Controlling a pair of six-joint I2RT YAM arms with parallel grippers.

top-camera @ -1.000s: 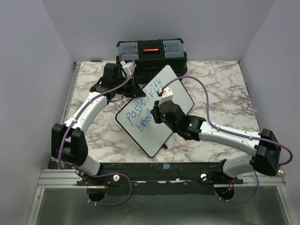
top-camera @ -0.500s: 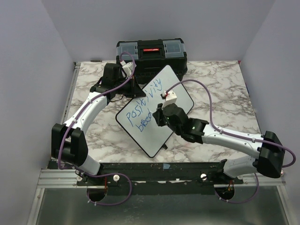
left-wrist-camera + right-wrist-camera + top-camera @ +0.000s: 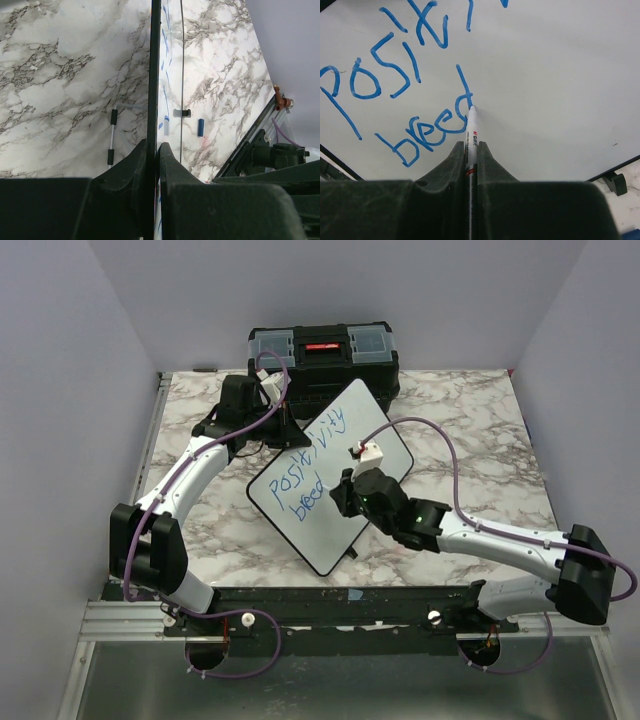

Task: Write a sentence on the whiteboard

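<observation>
Whiteboard (image 3: pixel 385 435) is propped up at a slant in the middle of the desk (image 3: pixel 470 420), its back edge pinched by the left jaws. The right jaws squeeze a marker (image 3: pixel 471 125), whose tip touches the board. The sentence (image 3: pixel 305 465) says "positivity breed"; I think more words are left.

- whiteboard (image 3: pixel 322 538): glossy white, thin black frame
- sentence (image 3: pixel 411 62): blue lettering
- marker (image 3: pixel 472 125): white barrel, red print
- table (image 3: pixel 480 440): white marble, grey veining
- toolbox (image 3: pixel 323 362): black, red strip
</observation>
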